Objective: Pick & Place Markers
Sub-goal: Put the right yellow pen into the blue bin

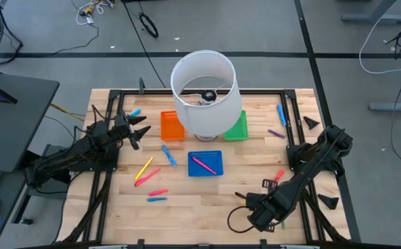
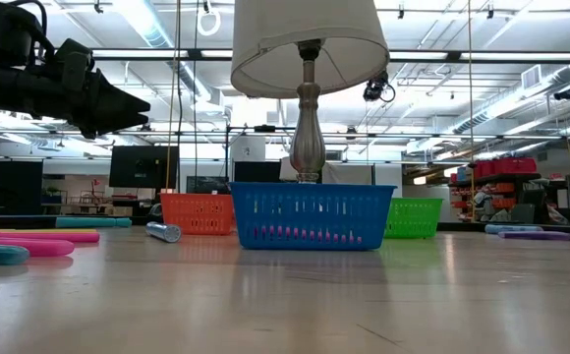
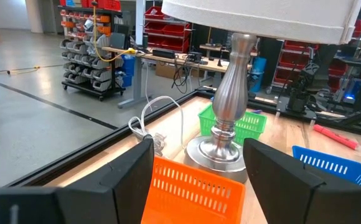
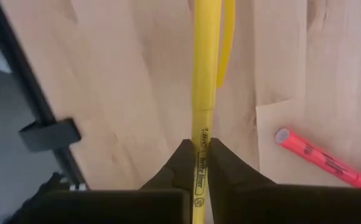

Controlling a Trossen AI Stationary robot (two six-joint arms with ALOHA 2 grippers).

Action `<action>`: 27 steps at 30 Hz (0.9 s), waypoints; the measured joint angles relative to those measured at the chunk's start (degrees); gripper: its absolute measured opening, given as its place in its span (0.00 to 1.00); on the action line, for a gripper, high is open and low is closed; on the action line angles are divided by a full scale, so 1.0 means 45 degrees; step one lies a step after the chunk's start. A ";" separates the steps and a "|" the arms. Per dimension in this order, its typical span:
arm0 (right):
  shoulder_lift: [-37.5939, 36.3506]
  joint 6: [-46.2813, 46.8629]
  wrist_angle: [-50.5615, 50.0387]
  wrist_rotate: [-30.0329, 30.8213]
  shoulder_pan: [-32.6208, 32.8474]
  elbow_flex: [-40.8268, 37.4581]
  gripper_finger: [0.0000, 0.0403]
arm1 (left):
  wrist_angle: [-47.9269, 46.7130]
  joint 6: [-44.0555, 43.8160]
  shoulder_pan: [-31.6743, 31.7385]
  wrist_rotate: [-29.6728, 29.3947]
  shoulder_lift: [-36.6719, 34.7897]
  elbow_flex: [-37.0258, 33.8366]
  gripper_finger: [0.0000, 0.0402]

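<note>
Three trays (image 1: 205, 164); right gripper (image 4: 200, 163) pinches one yellow marker (image 4: 205, 74).

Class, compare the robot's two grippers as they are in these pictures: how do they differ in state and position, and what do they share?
The left gripper is open and holds nothing; the right gripper is shut on a yellow marker. The left gripper hangs by the orange tray on the table's left side; the right gripper sits low over the wood near the front right, with a red marker lying nearby. Both have two dark fingers.
</note>
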 joint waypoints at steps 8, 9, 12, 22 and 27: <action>-0.0005 -0.0267 -0.1260 -0.0445 0.0000 0.1151 0.04 | 0.0000 -0.0002 0.0001 0.0000 -0.0001 0.0000 0.63; -0.0010 -0.0302 -0.1265 -0.0445 0.0000 0.1220 0.04 | 0.0000 0.0000 0.0002 0.0000 0.0001 -0.0003 0.63; -0.0010 -0.0427 -0.1325 -0.0445 -0.0001 0.1293 0.04 | 0.0000 0.0000 0.0000 0.0001 0.0003 -0.0004 0.63; 0.0025 -0.1295 -0.1415 -0.0536 -0.1086 0.1560 0.04 | 0.0000 0.0000 0.0003 0.0002 0.0002 0.0000 0.63; 0.0074 -0.2164 -0.1421 -0.0501 -0.2113 0.1822 0.04 | 0.0000 0.0000 0.0003 -0.0001 -0.0001 0.0000 0.63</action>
